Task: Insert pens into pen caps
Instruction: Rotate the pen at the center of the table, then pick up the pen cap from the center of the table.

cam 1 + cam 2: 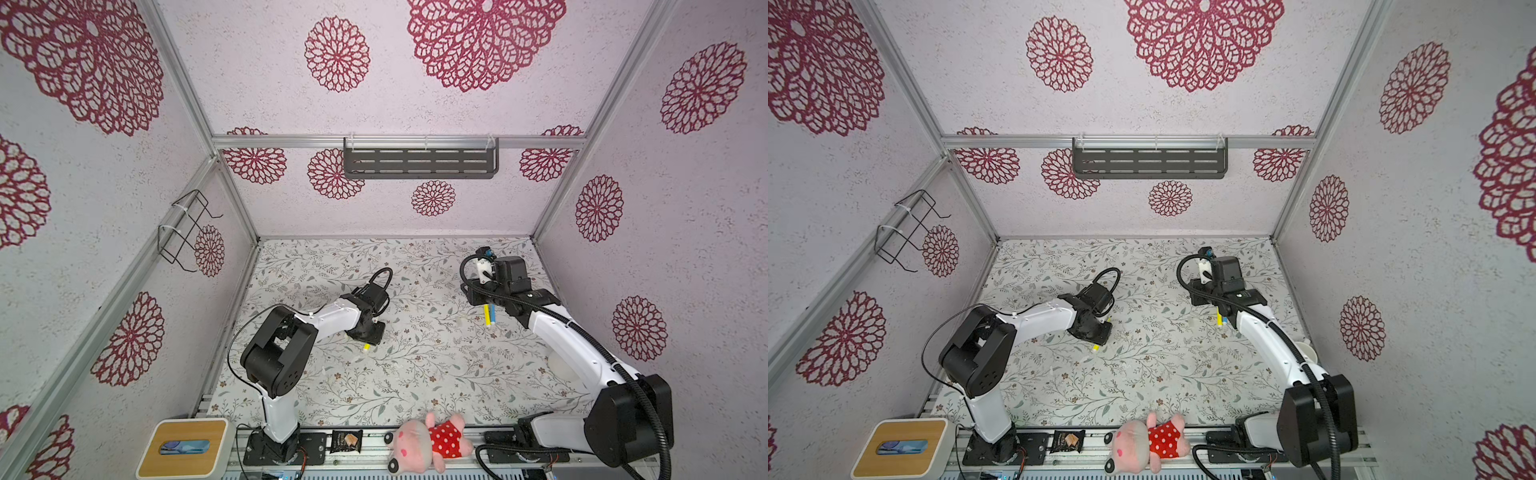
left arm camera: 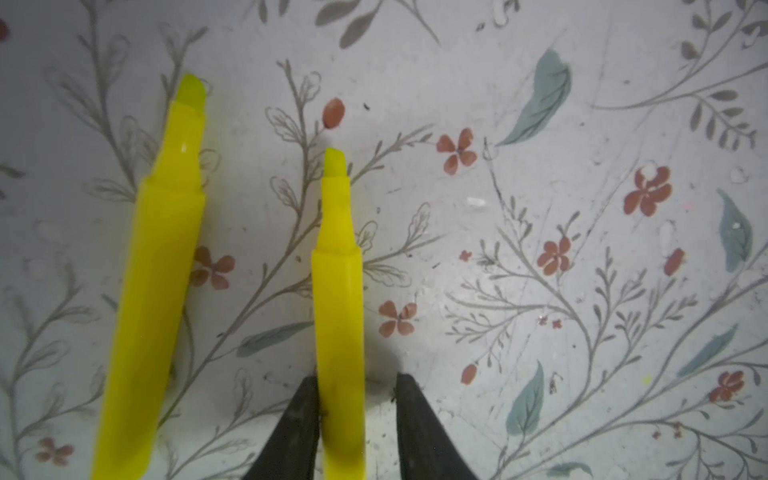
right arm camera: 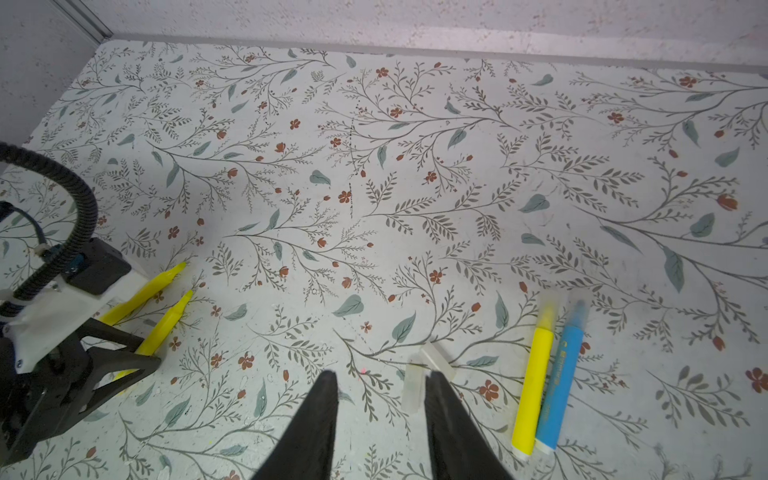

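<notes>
Two uncapped yellow pens lie side by side on the flowered table cover. One pen (image 2: 338, 291) runs between the fingers of my left gripper (image 2: 357, 379). One finger touches it, the other stands a gap away, so the jaws are open. The other pen (image 2: 158, 270) lies beside it, outside the jaws. My right gripper (image 3: 380, 374) hovers open over the cover. A translucent pen cap (image 3: 413, 388) lies just inside one fingertip, a second cap (image 3: 436, 358) just beyond it. Off to the side lie a capped yellow pen (image 3: 534, 382) and a capped blue pen (image 3: 559, 382), seen too in a top view (image 1: 493, 316).
Along the front rail sit a pink plush toy (image 1: 428, 440), a dark snack packet (image 1: 346, 441) and a wood-topped tissue box (image 1: 183, 446). A black shelf (image 1: 419, 162) hangs on the back wall, a wire rack (image 1: 187, 228) on the left wall. Walls enclose three sides.
</notes>
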Available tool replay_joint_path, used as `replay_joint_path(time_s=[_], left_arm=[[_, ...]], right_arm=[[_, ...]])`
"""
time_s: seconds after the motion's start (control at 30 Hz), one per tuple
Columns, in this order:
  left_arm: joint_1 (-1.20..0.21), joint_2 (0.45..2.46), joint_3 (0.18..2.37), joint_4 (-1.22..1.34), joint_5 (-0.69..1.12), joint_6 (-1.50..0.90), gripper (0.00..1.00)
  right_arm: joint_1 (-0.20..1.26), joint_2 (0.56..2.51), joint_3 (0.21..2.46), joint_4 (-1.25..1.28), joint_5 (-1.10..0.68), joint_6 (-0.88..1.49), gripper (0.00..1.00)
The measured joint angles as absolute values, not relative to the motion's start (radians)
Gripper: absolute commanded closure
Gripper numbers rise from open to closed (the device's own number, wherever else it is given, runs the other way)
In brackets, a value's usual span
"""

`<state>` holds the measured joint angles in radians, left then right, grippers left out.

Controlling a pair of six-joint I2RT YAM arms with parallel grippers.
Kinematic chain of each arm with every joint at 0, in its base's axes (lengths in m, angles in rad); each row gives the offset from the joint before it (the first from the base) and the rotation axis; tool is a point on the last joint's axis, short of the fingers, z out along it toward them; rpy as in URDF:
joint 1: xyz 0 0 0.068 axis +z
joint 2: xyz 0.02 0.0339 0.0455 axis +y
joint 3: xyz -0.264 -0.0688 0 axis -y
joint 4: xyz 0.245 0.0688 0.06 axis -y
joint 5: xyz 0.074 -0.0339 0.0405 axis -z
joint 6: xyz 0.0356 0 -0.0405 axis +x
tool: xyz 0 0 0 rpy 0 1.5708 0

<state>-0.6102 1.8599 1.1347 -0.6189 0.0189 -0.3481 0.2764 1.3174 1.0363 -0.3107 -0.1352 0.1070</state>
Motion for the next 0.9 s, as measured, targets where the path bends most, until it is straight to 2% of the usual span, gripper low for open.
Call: replay_joint_path(time_s=[0.2,0.27,0.33,0.4,0.67,0.9], left_arm=[[-0.618,1.869,1.148,-0.638,0.015,-0.348,0.64],[-0.621,1.877,1.153,-0.646,0.009,-0.352,0.73],[-0.622,1.887,1.162,-0.652,0.006,-0.353,0.89],[-0.624,1.898,1.168,-0.657,0.014,-0.358,0.99],[-0.628,1.871,1.15,-0.626,0.035,-0.363,1.0],[-0.635,1.757,1.005,-0.539,0.132,-0.363,1.0]], right_arm=[[0.273,1.312,1.036,-0.311,-0.133,0.107,0.61],[0.273,1.311,1.036,-0.311,-0.132,0.108,0.61],[0.271,1.305,1.036,-0.311,-0.131,0.109,0.6],[0.271,1.298,1.035,-0.31,-0.129,0.109,0.61],[0.249,1.253,1.005,-0.299,-0.139,0.133,0.6],[0.169,1.19,0.931,-0.2,-0.313,0.197,0.58]])
